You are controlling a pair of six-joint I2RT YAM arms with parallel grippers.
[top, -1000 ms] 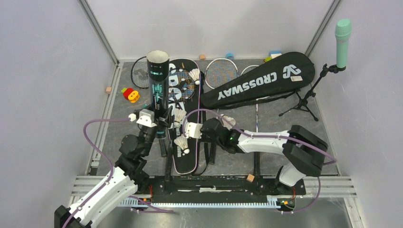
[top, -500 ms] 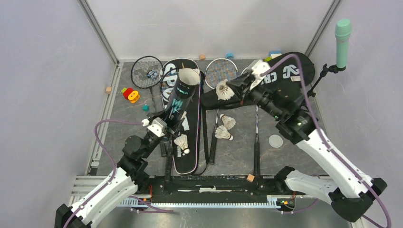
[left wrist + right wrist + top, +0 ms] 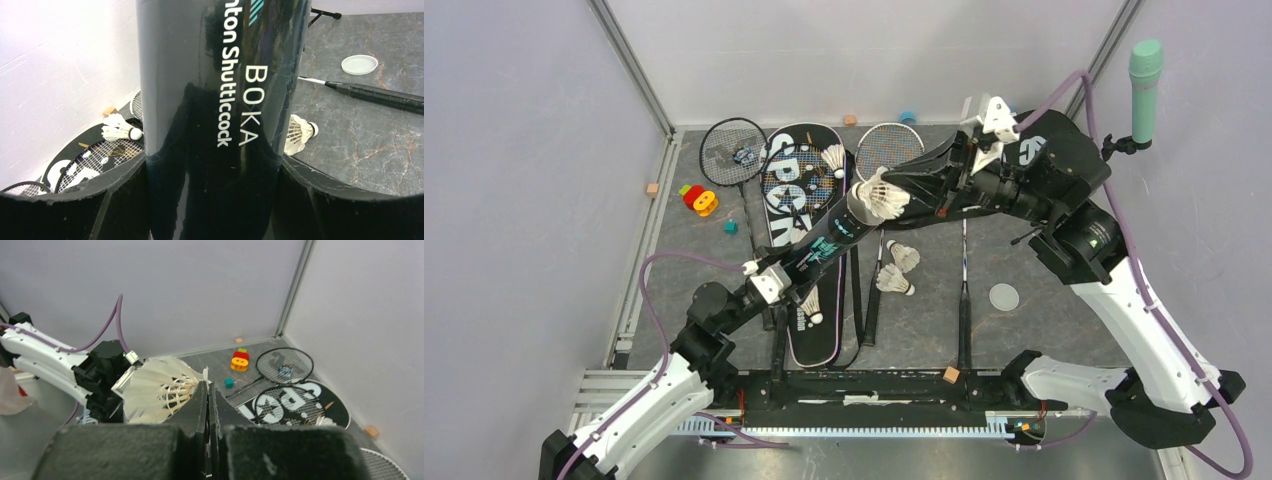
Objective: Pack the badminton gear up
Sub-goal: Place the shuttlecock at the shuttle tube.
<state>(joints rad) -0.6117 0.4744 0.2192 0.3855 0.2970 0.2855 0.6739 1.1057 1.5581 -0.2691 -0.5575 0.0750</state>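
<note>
The left gripper [image 3: 212,210] clasps the black shuttlecock tube [image 3: 215,100] low on its body. Its jaws are spread wide to either side of the barrel, which is lettered "BOKA". From that grip the tube leans up and away to the right, its open mouth raised off the table [image 3: 1024,330]. Just at that mouth the right gripper [image 3: 207,390] is pinched tight on a white feather shuttlecock [image 3: 157,390], held at the narrow end of its feathers. The skirt fans out ahead of the fingertips toward the tube's rim; whether it touches the rim cannot be told. Below the right gripper a loose shuttlecock [image 3: 905,256] lies on the table, with a second loose shuttlecock [image 3: 892,281] just beside it. The "SPORT" racket bag [image 3: 796,190] lies flat under the leaning tube, beyond the left gripper. A white round lid [image 3: 359,64] rests on the table ahead and to the right of the left gripper.
</note>
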